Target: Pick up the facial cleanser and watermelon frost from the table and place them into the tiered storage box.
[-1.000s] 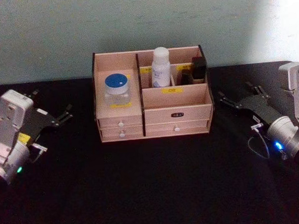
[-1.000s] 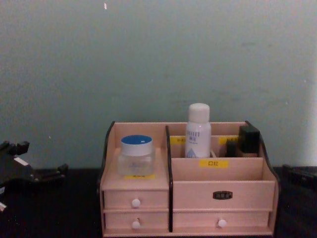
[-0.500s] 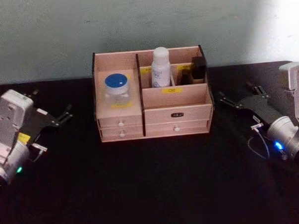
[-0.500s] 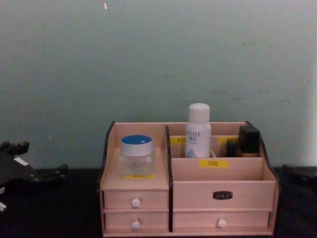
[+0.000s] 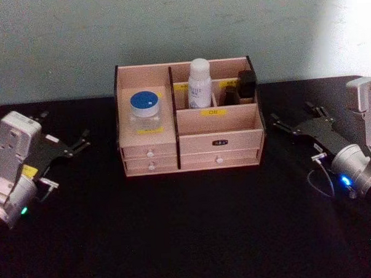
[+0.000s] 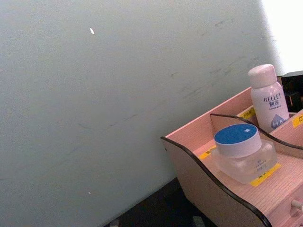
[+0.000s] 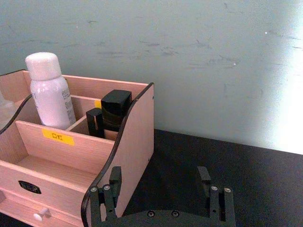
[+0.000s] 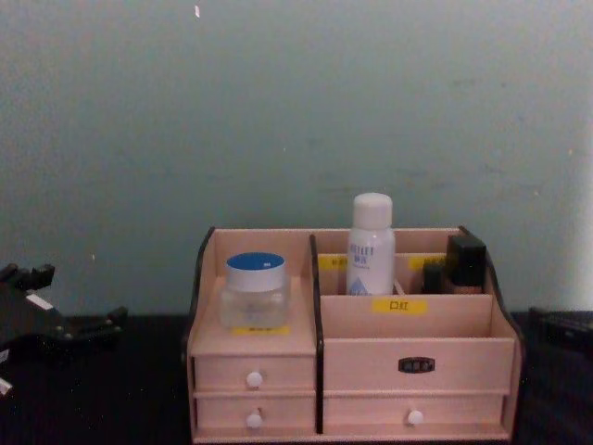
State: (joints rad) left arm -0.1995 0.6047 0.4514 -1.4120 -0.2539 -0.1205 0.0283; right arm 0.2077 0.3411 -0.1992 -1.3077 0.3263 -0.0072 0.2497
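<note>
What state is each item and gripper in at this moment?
facial cleanser: upright, capped, in a rear compartment of the box.
watermelon frost: upright, lid on, in the left compartment.
tiered storage box: on the table, all three drawers shut.
black items: standing in the rear right compartment.
left gripper: open, empty, left of the box.
right gripper: open, empty, right of the box.

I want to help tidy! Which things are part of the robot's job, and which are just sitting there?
Job things:
- facial cleanser, in a back compartment
- watermelon frost, on the left shelf
- tiered storage box

Just sitting there:
- black items in the box's right back compartment
</note>
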